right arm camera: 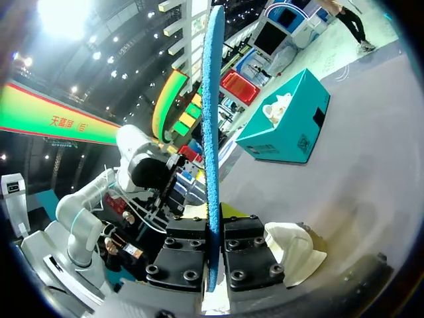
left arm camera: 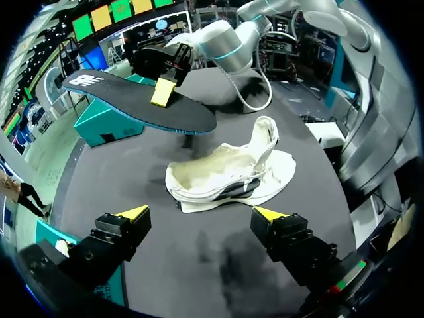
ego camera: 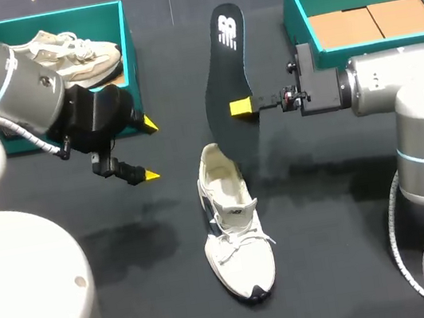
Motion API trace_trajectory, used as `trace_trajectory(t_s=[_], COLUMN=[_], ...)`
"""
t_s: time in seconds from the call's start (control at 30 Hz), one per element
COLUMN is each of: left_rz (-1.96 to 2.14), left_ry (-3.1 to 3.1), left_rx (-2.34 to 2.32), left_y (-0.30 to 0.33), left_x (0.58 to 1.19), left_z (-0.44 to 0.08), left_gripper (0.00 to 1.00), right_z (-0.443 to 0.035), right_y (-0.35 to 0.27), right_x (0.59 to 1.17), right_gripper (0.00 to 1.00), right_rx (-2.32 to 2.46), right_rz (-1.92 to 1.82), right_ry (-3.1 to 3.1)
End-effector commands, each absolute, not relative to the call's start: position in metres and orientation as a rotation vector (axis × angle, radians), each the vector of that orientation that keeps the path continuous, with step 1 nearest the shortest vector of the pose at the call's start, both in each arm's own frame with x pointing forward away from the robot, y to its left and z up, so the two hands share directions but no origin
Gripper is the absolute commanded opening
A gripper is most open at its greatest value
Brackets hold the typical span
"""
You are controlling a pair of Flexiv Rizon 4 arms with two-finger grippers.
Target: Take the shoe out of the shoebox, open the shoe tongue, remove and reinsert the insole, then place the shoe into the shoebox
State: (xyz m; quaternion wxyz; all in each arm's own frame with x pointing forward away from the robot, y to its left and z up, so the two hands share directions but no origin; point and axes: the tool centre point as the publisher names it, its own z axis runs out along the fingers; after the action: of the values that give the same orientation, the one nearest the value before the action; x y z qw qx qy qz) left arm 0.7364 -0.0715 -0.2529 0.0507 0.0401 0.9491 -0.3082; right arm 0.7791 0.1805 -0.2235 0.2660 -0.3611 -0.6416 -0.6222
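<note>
Black table (ego camera: 336, 228): shoe (ego camera: 236, 236) mid-surface, perhaps tilted; right hand (right arm camera: 215, 255) clamps insole (ego camera: 228, 68) aloft; left hand (ego camera: 148, 150) open

The left gripper (ego camera: 148, 150) hovers left of the shoe (ego camera: 237, 240), level with its heel, fingers spread wide and empty. The right gripper (ego camera: 238, 108), beyond the shoe's heel, pinches the insole (ego camera: 227, 60) aloft.

Grey arms (ego camera: 395, 90), black hands (ego camera: 148, 150), yellow fingertips (ego camera: 241, 107)

Black matte table (ego camera: 347, 250) before me, flat, plain. Soft-edged shadows lay on it, darkest patch toward my right. Surface looked paler grey, glare-washed, in right wrist view. Light was diffuse.
</note>
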Motion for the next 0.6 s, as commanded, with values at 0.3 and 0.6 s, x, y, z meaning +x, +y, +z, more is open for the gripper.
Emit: trace_trajectory(t_s=[0.3,0.6], left_rz=[-0.737,-0.713], left_ry=[2.948,2.983], left_rx=[0.106,0.112], left_y=[-0.084,-0.086], left_x=[0.735,0.731], left_z=[-0.266,-0.298], left_gripper=[1.0,1.0], right_z=[-0.225,-0.232], right_y=[0.187,0.198], right_x=[0.78,0.78], right_gripper=[0.0,0.0], right_rx=[-0.98,-0.868], right_rz=[-1.682,-1.836], right_ry=[-1.73,-1.76])
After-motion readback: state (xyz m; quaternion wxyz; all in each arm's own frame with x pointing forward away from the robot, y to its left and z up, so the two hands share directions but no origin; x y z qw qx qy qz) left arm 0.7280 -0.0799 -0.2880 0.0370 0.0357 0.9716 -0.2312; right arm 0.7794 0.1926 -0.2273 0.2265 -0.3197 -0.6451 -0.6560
